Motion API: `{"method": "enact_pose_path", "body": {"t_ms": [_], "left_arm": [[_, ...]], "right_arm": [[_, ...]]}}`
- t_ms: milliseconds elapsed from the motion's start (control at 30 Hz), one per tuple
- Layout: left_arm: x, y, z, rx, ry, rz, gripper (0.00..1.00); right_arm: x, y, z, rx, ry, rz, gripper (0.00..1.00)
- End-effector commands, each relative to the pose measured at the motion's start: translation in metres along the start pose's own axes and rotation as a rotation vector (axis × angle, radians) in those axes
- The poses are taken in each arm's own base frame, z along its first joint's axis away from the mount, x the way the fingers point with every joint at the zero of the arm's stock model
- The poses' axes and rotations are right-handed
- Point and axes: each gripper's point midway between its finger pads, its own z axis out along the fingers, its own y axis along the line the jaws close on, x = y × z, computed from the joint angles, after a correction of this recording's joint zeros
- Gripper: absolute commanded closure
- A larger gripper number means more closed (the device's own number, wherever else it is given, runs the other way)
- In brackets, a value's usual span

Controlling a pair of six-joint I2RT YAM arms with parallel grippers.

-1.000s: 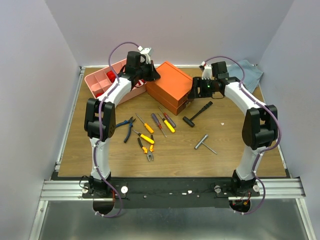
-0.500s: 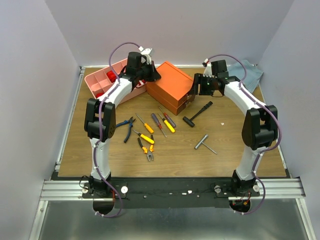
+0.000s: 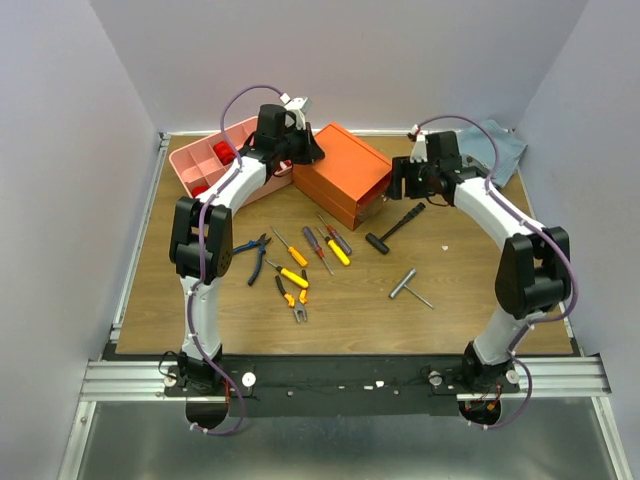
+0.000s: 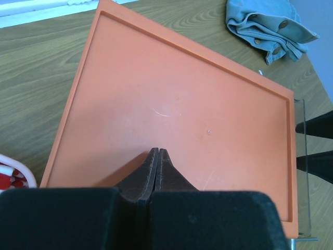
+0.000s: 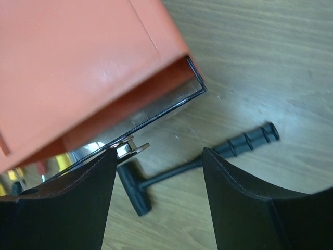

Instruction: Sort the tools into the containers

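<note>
The orange box (image 3: 338,170) stands at the back centre, with the pink tray (image 3: 200,160) to its left. My left gripper (image 3: 306,150) is shut and empty, its tips (image 4: 157,152) resting on or just above the box lid (image 4: 182,99). My right gripper (image 3: 394,186) is open and empty beside the box's right end, where a clear drawer (image 5: 140,122) with a metal pull (image 5: 130,147) sticks out a little. The black hammer (image 5: 182,169) lies below the open jaws (image 3: 395,228). Blue pliers (image 3: 255,250), orange pliers (image 3: 293,296), screwdrivers (image 3: 322,243) and the T-wrench (image 3: 410,288) lie on the table.
A blue-grey cloth (image 3: 497,143) is bunched at the back right corner and also shows in the left wrist view (image 4: 268,26). The pink tray holds red items (image 3: 222,152). The wooden table (image 3: 470,310) ends at a metal rail along the front.
My right gripper has drawn back to the right from the box's end, with its arm swinging outward. My left gripper has stayed on the box lid.
</note>
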Motion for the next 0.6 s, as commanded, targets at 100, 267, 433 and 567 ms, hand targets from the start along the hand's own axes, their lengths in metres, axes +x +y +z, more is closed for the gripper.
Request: {"method": "enact_pose_path", "body": {"t_ms": [100, 267, 433, 567], "left_arm": [[0.028, 0.015, 0.011, -0.068, 0.074, 0.001, 1.0], [0.028, 0.014, 0.012, -0.059, 0.077, -0.004, 1.0], [0.027, 0.012, 0.011, -0.053, 0.075, -0.009, 1.0], [0.023, 0.01, 0.011, -0.046, 0.064, -0.003, 1.0]], "right_arm": [[0.088, -0.049, -0.034, 0.169, 0.24, -0.068, 0.27], [0.097, -0.059, -0.052, 0.193, 0.241, -0.08, 0.27], [0.113, -0.064, -0.069, 0.212, 0.24, -0.076, 0.27], [0.113, -0.062, -0.076, 0.206, 0.218, -0.089, 0.27]]}}
